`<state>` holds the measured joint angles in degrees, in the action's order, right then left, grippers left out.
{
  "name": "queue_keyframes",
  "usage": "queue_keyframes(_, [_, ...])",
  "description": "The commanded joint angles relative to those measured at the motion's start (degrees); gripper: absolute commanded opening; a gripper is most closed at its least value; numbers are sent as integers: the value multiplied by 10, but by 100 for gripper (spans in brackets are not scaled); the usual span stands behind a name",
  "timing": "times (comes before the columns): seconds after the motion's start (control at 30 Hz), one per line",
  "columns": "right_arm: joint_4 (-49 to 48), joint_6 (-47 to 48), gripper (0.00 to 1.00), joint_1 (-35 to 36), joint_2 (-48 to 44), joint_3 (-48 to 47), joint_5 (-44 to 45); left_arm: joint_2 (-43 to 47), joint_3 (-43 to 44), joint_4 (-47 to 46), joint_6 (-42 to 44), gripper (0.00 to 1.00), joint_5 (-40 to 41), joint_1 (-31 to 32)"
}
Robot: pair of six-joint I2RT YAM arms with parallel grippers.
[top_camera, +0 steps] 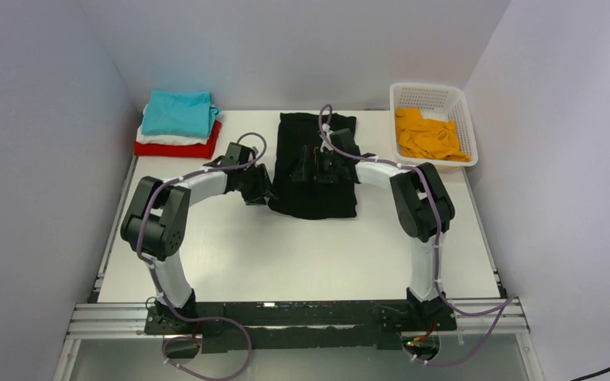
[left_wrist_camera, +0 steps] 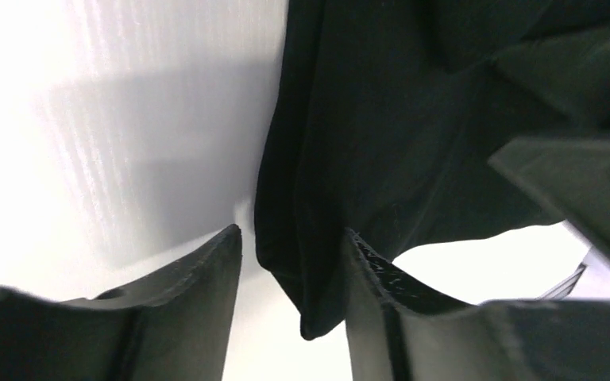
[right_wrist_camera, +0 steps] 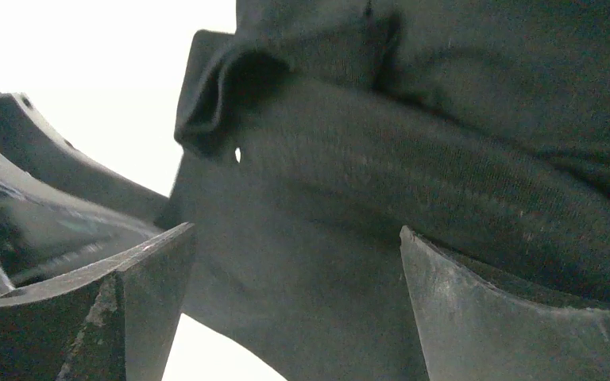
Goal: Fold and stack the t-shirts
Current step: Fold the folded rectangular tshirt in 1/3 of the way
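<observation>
Filling the basket (top_camera: 422, 86) lies an orange t-shirt (top_camera: 429, 136).

Bare table (top_camera: 286, 254) is lying open across the lower middle of the top view, between the two arms. The black shirt (top_camera: 318, 198) is taking up the upper centre, and both grippers are crowding it (the left gripper (top_camera: 262, 194) at its left edge, the right gripper (top_camera: 322, 163) over its middle). The shirt stack (top_camera: 179, 127) is blocking the upper left corner; the basket (top_camera: 465, 119) is walling off the upper right. Free strips of table are running on either side of the black shirt.
</observation>
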<state>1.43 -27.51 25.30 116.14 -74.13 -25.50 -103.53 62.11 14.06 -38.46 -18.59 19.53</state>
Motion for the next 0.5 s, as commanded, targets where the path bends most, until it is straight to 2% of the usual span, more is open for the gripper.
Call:
queue_keyframes(0.0, [-51,-12,100,-17,27,-78,19,-33,27,16,20,49,-5,11])
queue_keyframes(0.17, [-48,-19,100,-38,69,-132,5,-66,36,25,20,49,17,11])
queue_keyframes(0.3, [-37,-4,100,-53,110,-190,14,-88,62,45,26,43,27,11])
queue_keyframes(0.37, [-29,13,100,-66,142,-250,17,-88,62,47,28,40,34,11])
queue_keyframes(0.47, [43,25,100,-86,194,-353,13,-82,58,54,29,37,48,11])
